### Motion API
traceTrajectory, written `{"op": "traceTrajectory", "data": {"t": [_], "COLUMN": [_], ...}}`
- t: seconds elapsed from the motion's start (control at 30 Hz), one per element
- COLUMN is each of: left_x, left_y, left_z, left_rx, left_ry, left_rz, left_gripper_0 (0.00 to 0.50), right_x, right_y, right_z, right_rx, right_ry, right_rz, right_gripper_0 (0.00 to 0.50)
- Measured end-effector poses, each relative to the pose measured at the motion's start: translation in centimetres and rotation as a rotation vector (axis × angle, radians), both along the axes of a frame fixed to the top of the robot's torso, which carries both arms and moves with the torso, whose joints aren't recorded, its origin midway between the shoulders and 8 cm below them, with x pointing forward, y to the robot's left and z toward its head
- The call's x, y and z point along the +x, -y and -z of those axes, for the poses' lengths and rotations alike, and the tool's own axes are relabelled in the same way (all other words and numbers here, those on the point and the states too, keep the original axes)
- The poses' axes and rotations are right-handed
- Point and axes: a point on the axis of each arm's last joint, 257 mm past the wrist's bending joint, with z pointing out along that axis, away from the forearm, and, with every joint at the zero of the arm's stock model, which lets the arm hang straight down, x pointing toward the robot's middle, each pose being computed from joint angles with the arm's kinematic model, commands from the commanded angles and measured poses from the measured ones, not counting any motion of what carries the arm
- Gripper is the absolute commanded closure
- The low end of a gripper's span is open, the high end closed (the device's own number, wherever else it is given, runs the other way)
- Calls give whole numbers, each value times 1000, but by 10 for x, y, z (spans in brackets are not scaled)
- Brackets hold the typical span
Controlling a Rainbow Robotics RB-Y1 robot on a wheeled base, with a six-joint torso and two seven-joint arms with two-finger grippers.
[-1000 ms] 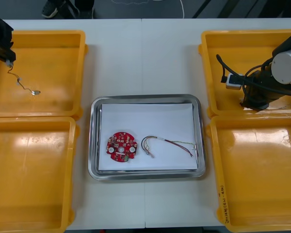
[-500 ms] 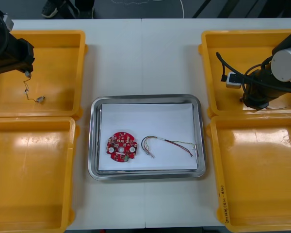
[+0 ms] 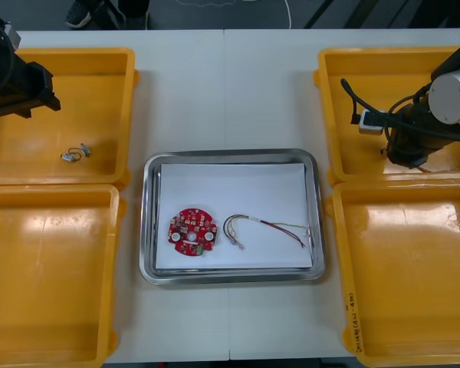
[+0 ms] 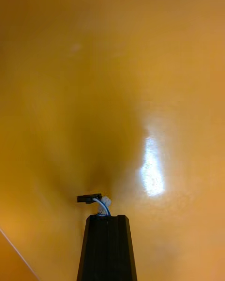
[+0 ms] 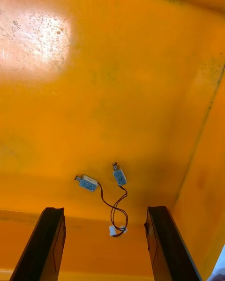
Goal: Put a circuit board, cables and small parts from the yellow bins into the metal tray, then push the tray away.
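Observation:
My left gripper hangs open over the far left yellow bin, its fingers apart with nothing between them. Two small metal parts joined by a thin dark wire lie on that bin's floor; the left wrist view shows them just beyond the fingertips. My right gripper is down in the far right yellow bin. It is shut on the end of a blue and white cable with a black plug. The metal tray, white inside, holds a red circuit board and a cable.
The near left yellow bin and near right yellow bin flank the tray. Bare table lies beyond the tray's far rim, between the two far bins.
My left gripper opened and let the wired small metal parts fall onto the bin floor. My right gripper closed on the cable end inside the far right bin.

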Motion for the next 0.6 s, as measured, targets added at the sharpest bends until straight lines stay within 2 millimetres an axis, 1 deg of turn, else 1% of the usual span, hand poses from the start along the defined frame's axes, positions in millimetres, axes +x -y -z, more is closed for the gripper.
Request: {"op": "traceTrajectory", "data": {"t": [0.17, 0.33, 0.5, 0.6], "left_x": [0, -5, -12, -9], "left_y": [-5, -17, -31, -36], "left_z": [2, 19, 37, 43], "left_rx": [10, 0, -14, -27], "left_ry": [-3, -43, -87, -87], "left_rz": [-12, -46, -87, -107], "left_gripper_0": [0, 0, 0, 0], "right_x": [9, 18, 26, 36], "right_y": [1, 2, 11, 19], "right_z": [-19, -36, -42, -45], "right_rx": [-29, -53, -49, -36], "right_ry": [25, 56, 64, 92], "right_rz": [-1, 1, 43, 66], "right_gripper_0": [500, 500, 500, 500]}}
